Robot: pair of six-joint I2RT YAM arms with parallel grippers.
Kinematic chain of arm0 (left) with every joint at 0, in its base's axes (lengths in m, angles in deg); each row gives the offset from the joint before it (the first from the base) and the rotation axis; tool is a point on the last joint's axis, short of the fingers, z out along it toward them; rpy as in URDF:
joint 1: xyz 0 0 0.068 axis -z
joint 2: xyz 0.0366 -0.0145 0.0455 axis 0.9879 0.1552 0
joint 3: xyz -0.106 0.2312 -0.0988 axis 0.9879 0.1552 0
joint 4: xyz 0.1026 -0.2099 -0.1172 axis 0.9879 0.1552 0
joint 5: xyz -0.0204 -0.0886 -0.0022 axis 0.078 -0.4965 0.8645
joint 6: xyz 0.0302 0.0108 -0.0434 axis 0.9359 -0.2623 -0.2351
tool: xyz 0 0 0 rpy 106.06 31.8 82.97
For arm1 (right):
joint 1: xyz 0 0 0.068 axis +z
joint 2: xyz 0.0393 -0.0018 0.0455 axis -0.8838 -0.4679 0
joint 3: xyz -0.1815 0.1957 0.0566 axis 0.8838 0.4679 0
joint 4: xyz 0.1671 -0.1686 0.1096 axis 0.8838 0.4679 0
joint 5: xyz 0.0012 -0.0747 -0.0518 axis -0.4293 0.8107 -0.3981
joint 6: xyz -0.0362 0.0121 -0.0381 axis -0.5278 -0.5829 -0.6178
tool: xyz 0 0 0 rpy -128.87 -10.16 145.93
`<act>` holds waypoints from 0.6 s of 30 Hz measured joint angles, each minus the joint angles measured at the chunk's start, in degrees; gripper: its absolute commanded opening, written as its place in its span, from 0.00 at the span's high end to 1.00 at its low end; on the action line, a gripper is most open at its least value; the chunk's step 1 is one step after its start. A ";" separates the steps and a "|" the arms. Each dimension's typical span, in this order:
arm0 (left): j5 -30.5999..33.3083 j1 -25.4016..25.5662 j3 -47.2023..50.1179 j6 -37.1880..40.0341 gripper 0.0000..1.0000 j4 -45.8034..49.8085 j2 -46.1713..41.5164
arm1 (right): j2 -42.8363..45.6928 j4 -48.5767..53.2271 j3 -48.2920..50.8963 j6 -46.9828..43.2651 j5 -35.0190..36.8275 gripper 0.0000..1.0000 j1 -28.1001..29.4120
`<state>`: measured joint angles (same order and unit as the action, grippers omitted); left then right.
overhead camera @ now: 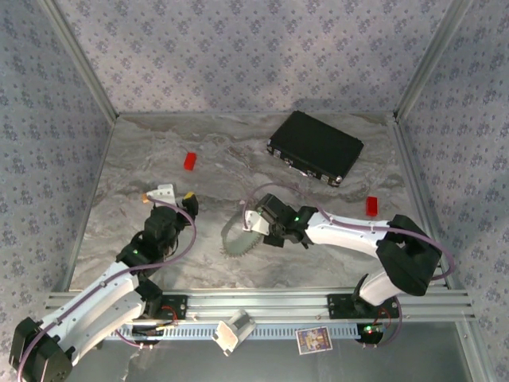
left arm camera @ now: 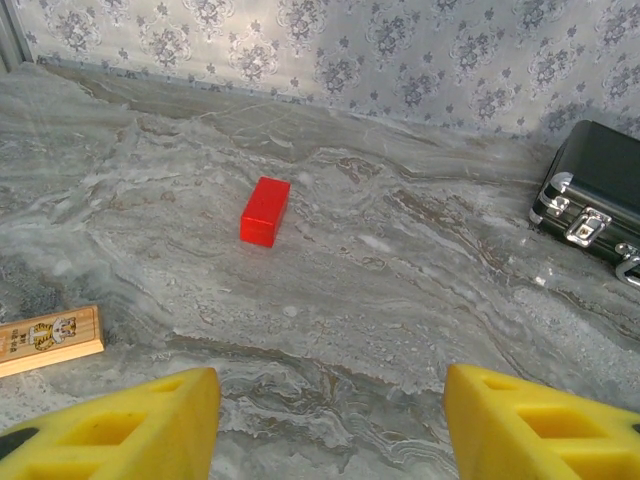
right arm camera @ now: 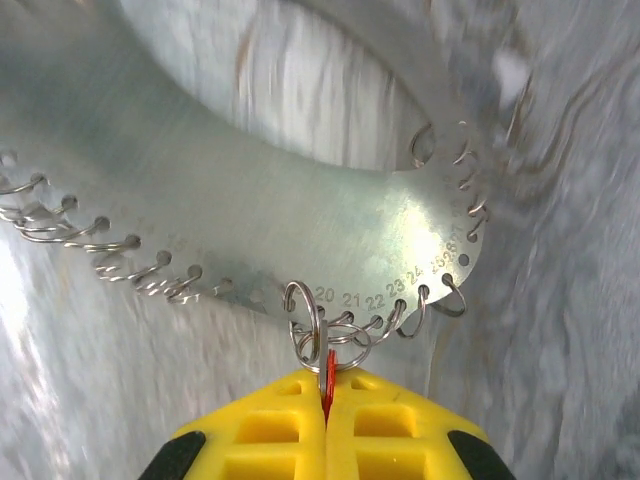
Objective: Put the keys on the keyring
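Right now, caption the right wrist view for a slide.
Yellow fingers pinch a red piece at a wire ring on the plate.

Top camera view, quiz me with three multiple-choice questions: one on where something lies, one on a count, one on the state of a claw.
1. Where on the table is the black case?
A) at the far side, right of centre
B) beside the left arm's base
C) under the right arm's elbow

2. How many red blocks lie on the table?
A) one
B) two
C) four

3. How is the left claw?
A) shut on a red block
B) shut on the case
C) open, nothing between its fingers

Answers:
1 A: the case sits toward the back wall, right of the middle.
2 B: one block lies left of the case, one near the right edge.
3 C: the left wrist view shows its yellow fingers wide apart over bare table.
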<state>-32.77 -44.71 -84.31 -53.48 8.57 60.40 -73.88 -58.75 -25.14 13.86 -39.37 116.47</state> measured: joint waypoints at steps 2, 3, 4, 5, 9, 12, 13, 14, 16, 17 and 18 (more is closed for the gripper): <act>-0.11 0.00 0.00 0.00 0.39 -0.02 0.00 | -0.35 2.51 0.22 -0.87 1.86 1.00 0.00; -0.15 0.00 0.00 0.00 0.39 -0.02 0.02 | -0.61 3.54 0.26 -1.25 2.75 1.00 0.02; -0.17 0.02 0.00 0.00 0.39 -0.02 0.11 | -0.94 4.39 0.26 -1.49 3.50 1.00 0.04; -0.20 0.00 0.00 0.02 0.39 -0.07 0.33 | -1.36 5.38 0.26 -1.70 4.26 1.00 0.07; -1.38 0.00 0.00 0.11 0.40 -0.04 1.46 | -3.72 8.68 0.26 -2.08 6.47 1.00 0.17; -2.21 0.00 0.00 0.59 0.41 -0.11 2.21 | -4.22 9.70 0.42 -2.08 7.61 1.00 0.46; -2.60 0.00 0.00 0.96 0.41 -0.20 2.43 | -4.22 9.79 0.52 -2.08 8.02 0.97 0.55; -3.02 0.00 0.00 1.16 0.41 -0.42 2.67 | -4.22 9.88 0.59 -2.08 8.44 0.89 0.59; -3.67 0.00 0.00 1.60 0.41 -0.55 3.23 | -4.22 10.27 0.70 -2.16 8.94 0.71 0.59; -4.11 0.00 0.00 1.99 0.41 -0.59 3.52 | -4.24 10.78 0.94 -2.23 9.07 0.67 0.57; -4.50 0.00 0.00 2.29 0.41 -0.66 3.78 | -4.24 11.50 1.25 -2.10 9.14 0.64 0.52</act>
<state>-37.27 -44.71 -84.31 -51.18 7.91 64.18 -78.12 -47.25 -23.89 11.76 -30.23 116.99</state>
